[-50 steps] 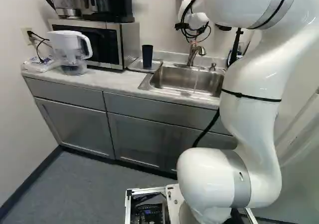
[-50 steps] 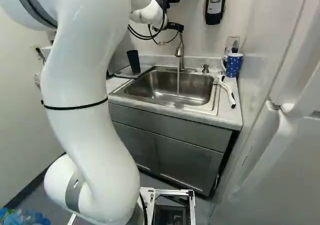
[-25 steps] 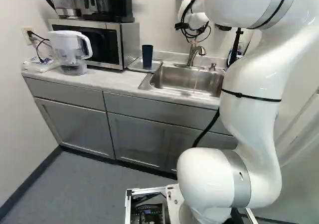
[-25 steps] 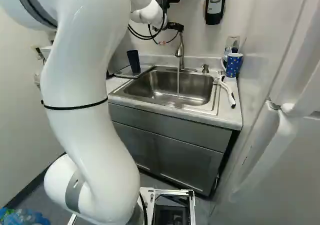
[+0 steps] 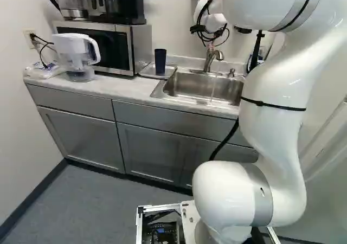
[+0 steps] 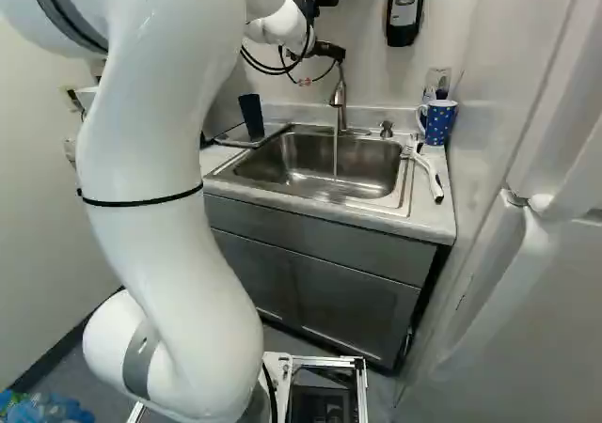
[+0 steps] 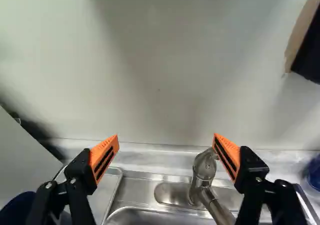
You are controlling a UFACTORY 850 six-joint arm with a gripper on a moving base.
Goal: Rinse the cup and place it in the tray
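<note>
- Tending the tap [image 6: 340, 92] seems the step in hand: a thin stream of water [image 6: 335, 152] falls into the sink [image 6: 406, 186], and the hand [image 7: 166, 137] is poised above and behind the spout with nothing in its grasp.
- The fingers stand wide apart, bare wall showing between their pads [image 7: 104, 157].
- The cup [image 5: 160, 61] stands on the tray [image 5: 146, 71], just beside the sink. Whether it is rinsed I cannot tell.
- If it is, the next move calls for working the tap's lever to stop the water; if not, for bringing the hand across to the cup, closing on its sides and carrying it under the stream. A sideways sweep at this height could knock the tap.
- The cup is dark and looks smooth, probably plastic, a plain tapering cylinder with its wider end up; a light, firm squeeze should suit it.
- The tray is shallow, with a thin raised rim and a dull grey sheen.
- The sink is brushed metal with rounded corners; the tap is a satin metal curve.
- The surface [image 5: 127, 91] is pale and faintly mottled, and the pads are ridged orange wedges with dark slots.
</note>
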